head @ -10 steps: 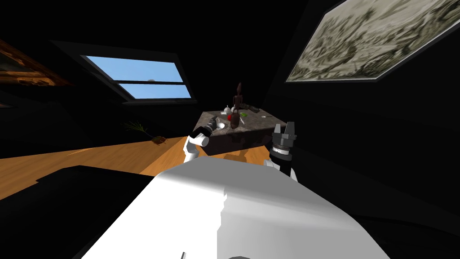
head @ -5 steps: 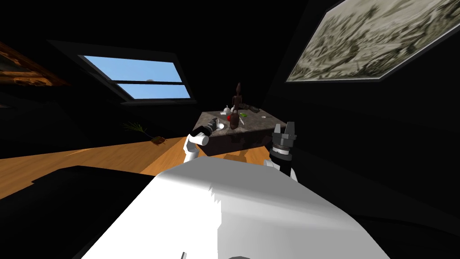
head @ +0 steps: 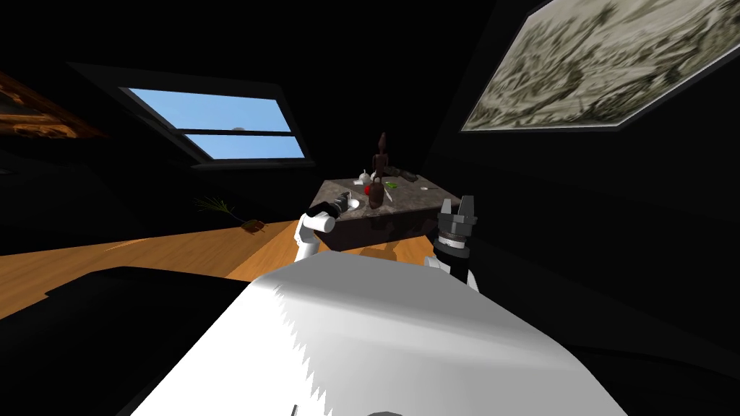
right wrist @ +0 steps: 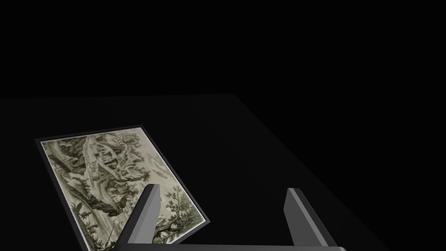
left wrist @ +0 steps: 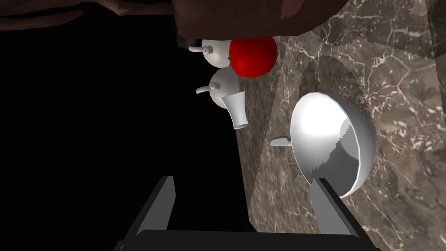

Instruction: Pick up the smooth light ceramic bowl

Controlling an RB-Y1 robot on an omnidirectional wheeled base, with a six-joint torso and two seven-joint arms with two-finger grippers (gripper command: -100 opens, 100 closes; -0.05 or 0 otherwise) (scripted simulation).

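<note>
The smooth light bowl rests on the dark marble table top, near the table's edge. My left gripper is open. One of its fingers lies just at the bowl's near rim, and the gap between the fingers is mostly over the black area beside the table. In the head view the left gripper is at the table's near left corner, with the bowl right by its tip. My right gripper is held upright to the table's right, open and holding nothing.
Beyond the bowl stand a red apple, two small white round jugs, a white cup and a tall brown figure. A small white spoon-like piece lies by the bowl. Wooden floor stretches to the left.
My left hand has sunk a little and eased slightly back by the table corner. The head camera has shifted slightly. The right arm is unmoved.
</note>
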